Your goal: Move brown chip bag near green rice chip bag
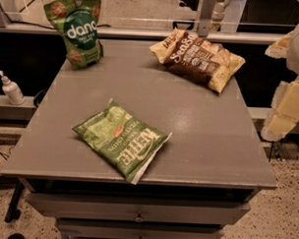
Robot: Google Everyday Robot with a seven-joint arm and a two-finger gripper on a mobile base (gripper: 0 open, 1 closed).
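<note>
The brown chip bag (197, 58) lies flat in the upper right of the grey bench (212, 143), tilted, with its cream-yellow ends towards the back and the right-hand edge and its white "Sea Salt" lettering facing up. The green rice chip bag (77, 29) stands upright at the upper left corner, well apart from it, with bare bench top between the two. A flat light-green Kettle potato chip bag (122, 140) rests nearer the front edge, left of centre, clear of a straight line between the two task bags. The gripper (283, 114) appears as a pale, blurred cream shape at the right edge of the frame, beside the bench and touching nothing; it is held off the side, though the view is too soft to be sure at what height. The jaws are spread wide open. A small white pump bottle (11, 88) sits on a ledge at the far left, off the bench. Judging by this, the task is at its start: the brown bag is untouched and the approach is the step in hand. The next move calls for reaching in from the right over the brown bag, pinching its crinkly body or an end seam, and carrying it leftward along the back of the bench without knocking over the upright pouch.
</note>
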